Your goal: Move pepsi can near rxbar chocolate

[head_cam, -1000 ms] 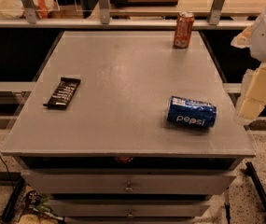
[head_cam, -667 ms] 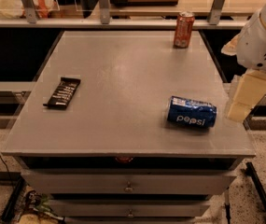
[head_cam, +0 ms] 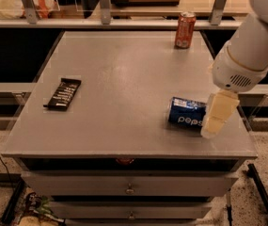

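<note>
Left of frame: your rxbar chocolate [head_cam: 63,93] lay flat on the grey surface [head_cam: 124,74], near its left edge. Black wrapper, rows of small white text, too small to read.

Upper right-centre: a red-orange can [head_cam: 185,29] stood upright near the back edge of the surface. Its label was not legible. It is not part of the task.

Right-centre, low in frame: the pepsi can [head_cam: 186,113] lay on its side near the front right corner. Blue body, with white "pepsi" lettering showing upside down. It was well apart from the bar, with most of the surface between them.

Far right: your hand [head_cam: 213,121] hung down from the white arm and overlapped the can's right end. I could not tell whether it touched the can or sat just in front of it, but it was open.

Progress, as I judge it: early, reach stage only. The can was not lifted and not yet moved toward the bar. You had the grasp, the carry across to the left and the set-down beside the bar left to do.
</note>
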Controlling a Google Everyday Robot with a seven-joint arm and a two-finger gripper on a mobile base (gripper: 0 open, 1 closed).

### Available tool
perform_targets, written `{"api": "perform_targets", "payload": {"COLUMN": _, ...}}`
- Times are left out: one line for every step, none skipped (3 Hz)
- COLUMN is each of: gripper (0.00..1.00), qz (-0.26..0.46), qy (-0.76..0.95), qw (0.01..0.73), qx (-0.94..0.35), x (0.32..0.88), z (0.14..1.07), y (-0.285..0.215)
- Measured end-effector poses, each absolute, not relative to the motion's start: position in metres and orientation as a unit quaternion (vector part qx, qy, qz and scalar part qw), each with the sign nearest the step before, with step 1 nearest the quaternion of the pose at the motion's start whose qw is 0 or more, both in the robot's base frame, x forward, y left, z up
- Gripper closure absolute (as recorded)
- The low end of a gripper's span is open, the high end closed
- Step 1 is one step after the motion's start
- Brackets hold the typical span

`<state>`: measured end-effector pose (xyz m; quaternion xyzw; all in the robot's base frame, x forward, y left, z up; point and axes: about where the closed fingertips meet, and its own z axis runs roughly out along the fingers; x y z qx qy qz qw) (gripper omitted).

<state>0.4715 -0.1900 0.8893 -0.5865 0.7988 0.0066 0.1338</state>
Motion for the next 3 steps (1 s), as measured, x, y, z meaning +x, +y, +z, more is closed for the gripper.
{"api": "perform_targets", "payload": {"gripper": 0.0, "qz": 0.014, "qy": 0.806, "qw": 0.132, "qx": -0.577, "x": 0.478, "z": 0.862, "y": -0.187}}
{"api": "perform_targets", "payload": {"gripper": 0.18, "qz": 0.021, "qy": 0.81, "qw": 0.13, "qx": -0.572, "x": 0.481, "z": 0.843, "y": -0.185}}
{"api": "perform_targets", "payload": {"gripper": 0.4, "qz": 0.024, "qy": 0.812, "qw": 0.127, "qx": -0.57, "x": 0.483, "z": 0.834, "y": -0.185}}
